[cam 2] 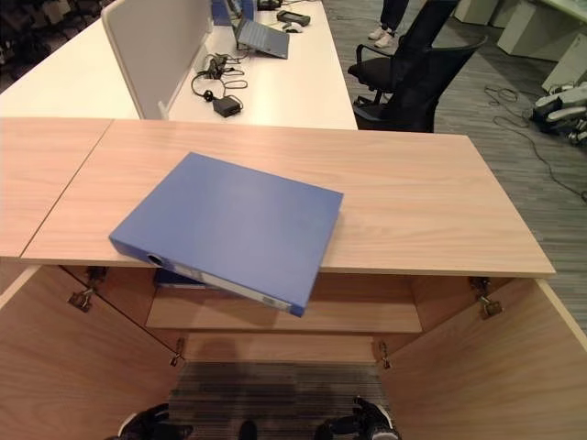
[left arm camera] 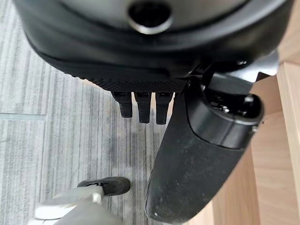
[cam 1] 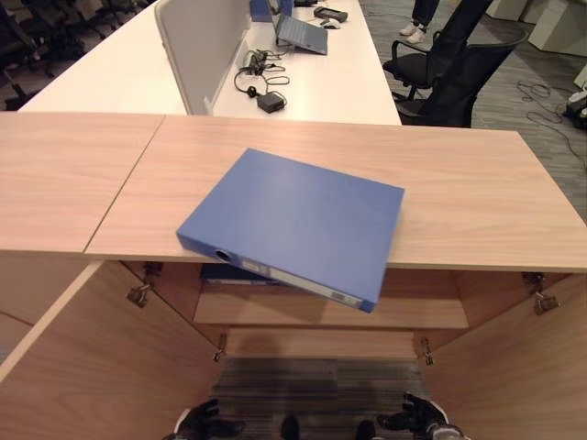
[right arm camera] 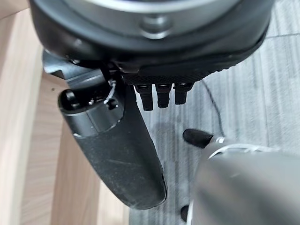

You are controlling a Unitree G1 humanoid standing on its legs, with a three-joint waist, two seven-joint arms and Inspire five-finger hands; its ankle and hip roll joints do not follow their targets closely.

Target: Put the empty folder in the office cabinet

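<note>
A blue ring-binder folder (cam 1: 293, 220) lies flat on the wooden cabinet top (cam 1: 459, 192), turned at an angle, its spine corner jutting out past the front edge. Below it both cabinet doors stand wide, the left door (cam 1: 101, 367) and the right door (cam 1: 514, 367). An inner shelf (cam 1: 367, 312) shows between them, with another blue item (cam 1: 229, 273) lying at its left. My left hand (cam 1: 206, 423) and right hand (cam 1: 417, 420) hang low over the carpet, far beneath the folder. In the wrist views the left hand (left arm camera: 197, 173) and right hand (right arm camera: 122, 154) have straight fingers and hold nothing.
Behind the cabinet runs a long white desk (cam 1: 348, 82) with a grey divider (cam 1: 197, 46), a laptop (cam 1: 301, 32) and a charger with cables (cam 1: 269, 99). A black office chair (cam 1: 449, 73) stands at the back right, a person's feet (cam 1: 413, 32) beyond it.
</note>
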